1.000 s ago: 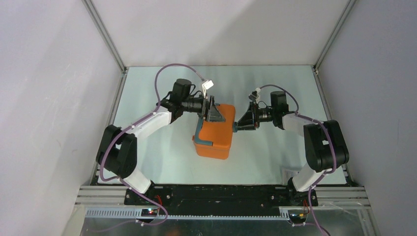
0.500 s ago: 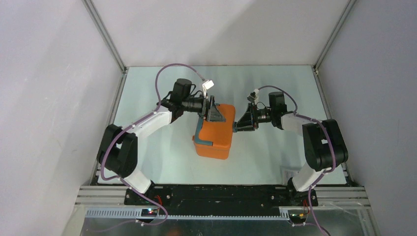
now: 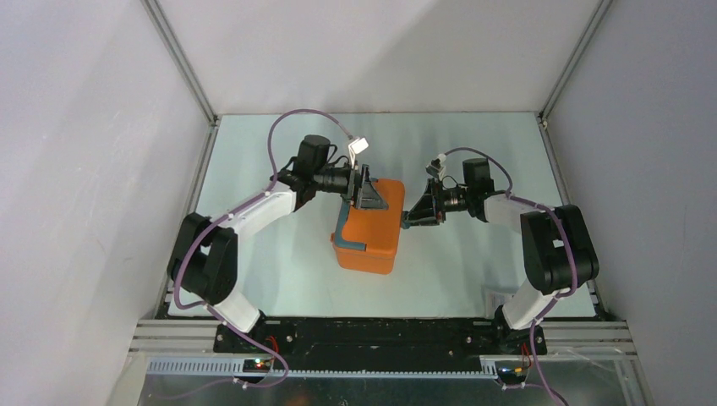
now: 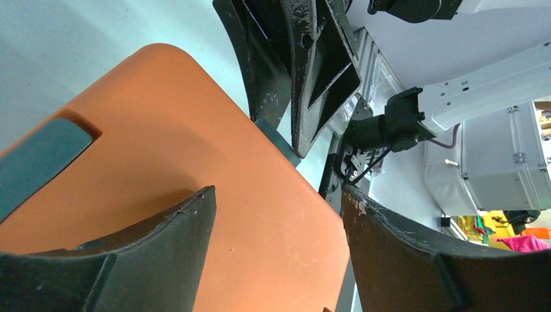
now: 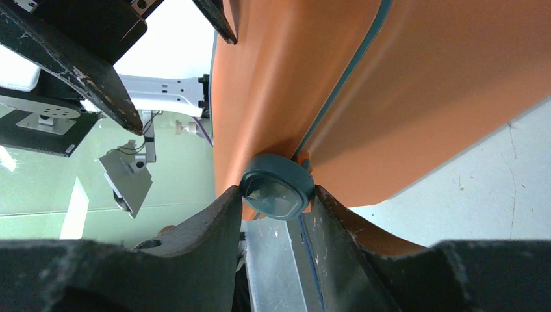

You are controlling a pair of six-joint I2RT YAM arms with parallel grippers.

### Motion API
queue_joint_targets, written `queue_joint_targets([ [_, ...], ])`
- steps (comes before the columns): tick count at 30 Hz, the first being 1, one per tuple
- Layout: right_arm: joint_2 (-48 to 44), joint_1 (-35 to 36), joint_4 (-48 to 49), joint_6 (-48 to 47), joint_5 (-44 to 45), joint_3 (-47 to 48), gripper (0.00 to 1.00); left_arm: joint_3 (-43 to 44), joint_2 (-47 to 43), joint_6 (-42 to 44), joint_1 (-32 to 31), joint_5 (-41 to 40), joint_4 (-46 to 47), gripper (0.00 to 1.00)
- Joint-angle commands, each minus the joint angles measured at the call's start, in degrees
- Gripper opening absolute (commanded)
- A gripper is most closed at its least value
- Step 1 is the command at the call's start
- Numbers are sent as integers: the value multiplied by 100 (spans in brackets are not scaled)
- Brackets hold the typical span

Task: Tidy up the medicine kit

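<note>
Seemingly the step in hand is the unlatching of the kit, so that its lid can be lifted afterwards.

From the top camera, the kit (image 3: 372, 241) lies about in the middle of the table (image 3: 457, 279), with its lid down. The left gripper (image 3: 369, 196) is over the kit's 12 o'clock end. The right gripper (image 3: 409, 218) comes in from the side and meets the kit's edge at about 3 o'clock.

From the left wrist, the orange lid fills the lower left of the view. The left fingers (image 4: 162, 253) stand wide apart and nothing is clamped between them. One finger is over the lid and the other is beyond its edge, at 3 o'clock. I cannot tell if they press on the lid or only hang just above it. At 12 o'clock the right gripper's fingers point down to the small teal latch (image 4: 278, 138) on the kit's rim.

From the right wrist, the latch (image 5: 276, 190) sits between the two fingers (image 5: 214, 227), on the seam where lid and base meet. Both pads seem to touch it, one at its 9 o'clock side and one at its 3 o'clock side, so I take it as pinched. The seam looks closed.

My judgement for the next move: the right gripper must keep a firm pinch and draw or turn the latch away from the seam. The latch is small and rounded, so the pads may slip off. The left gripper should hold the kit down, otherwise the pull may only slide the whole kit on the table.
</note>
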Motion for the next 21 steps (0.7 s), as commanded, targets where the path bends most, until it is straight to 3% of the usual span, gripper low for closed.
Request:
queue_joint_targets([
  [1,46,-33,-104,-234,149,167,46,-145,366,40,-102,-289,-780,79],
  [21,476,-50,0,-187,38,170,45,-151,392,44,-99,-237,-783,78],
])
